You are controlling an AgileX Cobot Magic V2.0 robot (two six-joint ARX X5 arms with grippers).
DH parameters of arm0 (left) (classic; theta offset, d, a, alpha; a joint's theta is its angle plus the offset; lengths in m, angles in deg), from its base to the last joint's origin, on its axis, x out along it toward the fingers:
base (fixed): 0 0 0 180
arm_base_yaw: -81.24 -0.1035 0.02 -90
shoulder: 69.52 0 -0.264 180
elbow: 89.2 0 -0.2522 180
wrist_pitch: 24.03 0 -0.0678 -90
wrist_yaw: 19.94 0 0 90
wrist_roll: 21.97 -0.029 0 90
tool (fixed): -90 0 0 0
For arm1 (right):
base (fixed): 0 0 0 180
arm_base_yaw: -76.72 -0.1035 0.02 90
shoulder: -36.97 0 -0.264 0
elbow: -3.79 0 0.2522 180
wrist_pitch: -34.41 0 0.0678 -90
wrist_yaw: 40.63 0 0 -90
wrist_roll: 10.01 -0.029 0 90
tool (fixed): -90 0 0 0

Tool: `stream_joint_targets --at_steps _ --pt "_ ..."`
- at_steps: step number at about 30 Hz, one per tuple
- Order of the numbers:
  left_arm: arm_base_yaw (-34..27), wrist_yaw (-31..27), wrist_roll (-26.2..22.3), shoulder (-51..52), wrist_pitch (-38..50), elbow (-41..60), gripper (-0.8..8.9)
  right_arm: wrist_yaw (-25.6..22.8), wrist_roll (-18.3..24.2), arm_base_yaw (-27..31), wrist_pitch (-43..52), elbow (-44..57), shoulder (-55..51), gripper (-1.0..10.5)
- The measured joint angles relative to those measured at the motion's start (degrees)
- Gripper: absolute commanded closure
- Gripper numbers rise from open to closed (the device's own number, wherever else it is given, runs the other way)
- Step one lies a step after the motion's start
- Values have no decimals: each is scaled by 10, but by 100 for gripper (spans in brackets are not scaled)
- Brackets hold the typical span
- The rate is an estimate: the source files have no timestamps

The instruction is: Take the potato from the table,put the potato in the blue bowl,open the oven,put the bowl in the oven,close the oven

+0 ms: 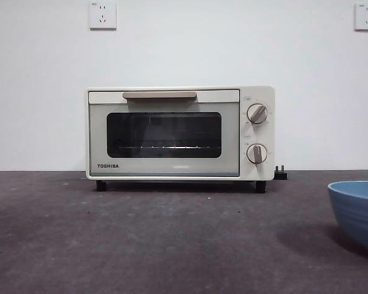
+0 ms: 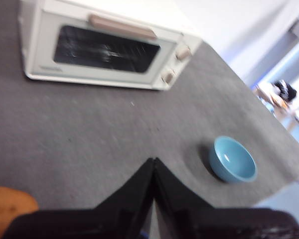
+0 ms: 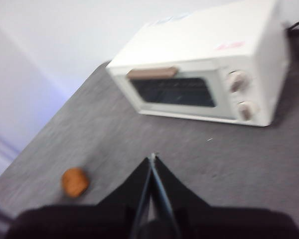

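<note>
Front view shows the oven (image 1: 180,133) standing closed at the back of the table (image 1: 141,239), its beige bar handle (image 1: 159,95) level across the top of the door and its two round knobs (image 1: 257,133) stacked on the panel beside the dark glass window (image 1: 164,135). A black plug (image 1: 280,174) sits on the table just beside the oven's knob-side foot. On the wall behind the oven are two white sockets (image 1: 102,15), one above it and one well off to the knob side. The blue bowl (image 1: 358,213) stands upright on the table, nearer the camera than the oven and well out past its knob side, cut by the picture's edge.

From the left wrist, the left end effector (image 2: 154,162) has its black jaws pressed together at the tips, holding nothing, above bare table in front of the oven; the bowl is empty and lies well apart from the oven.

From the right wrist, the right end effector (image 3: 153,158) likewise has its jaws together and empty, above the table before the oven door. The potato (image 3: 74,181) rests on the table, well out from the oven's handle-side corner, apart from everything else.
</note>
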Motion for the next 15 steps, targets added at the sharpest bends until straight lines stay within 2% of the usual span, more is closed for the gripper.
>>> stream_joint_targets --at_steps 3,10,15 --pt "6 13 -12 -15 -10 0 819 -5 0 -51 0 -11 39 955" --pt "40 15 -41 -18 -53 0 819 -68 -2 -204 3 -35 167 955" --pt "55 15 -58 -18 -129 -9 819 -89 27 -311 6 -69 286 953"
